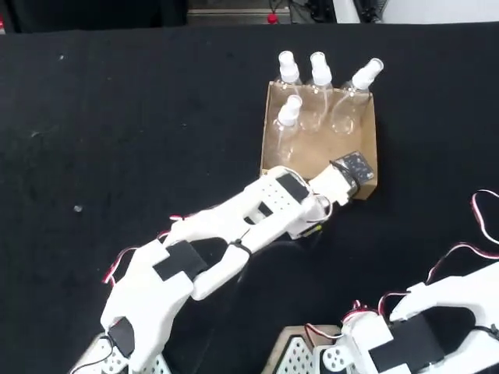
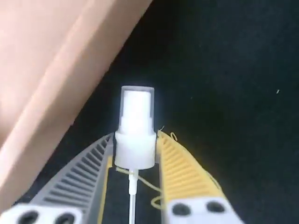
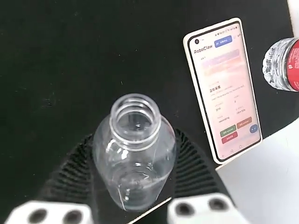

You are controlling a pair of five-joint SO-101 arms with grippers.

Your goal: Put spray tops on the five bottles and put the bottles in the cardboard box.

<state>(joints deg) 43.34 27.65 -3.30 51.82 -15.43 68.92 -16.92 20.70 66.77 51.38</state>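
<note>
Spray top (image 2: 135,133) is pinched in the left gripper (image 2: 135,140), beside the cardboard box (image 2: 46,70). The right gripper (image 3: 136,140) pinches an open bottle (image 3: 134,158).

Cardboard box (image 1: 375,148): 4 capped bottles (image 1: 318,78) block far side + left wall; near-right floor free. Left arm (image 1: 234,226) overhangs near edge.

This looks like a robot lab. Two white robot arms (image 1: 226,234) stand at a table (image 1: 117,117) covered in black cloth, and a phone (image 3: 223,88) lies on it.
</note>
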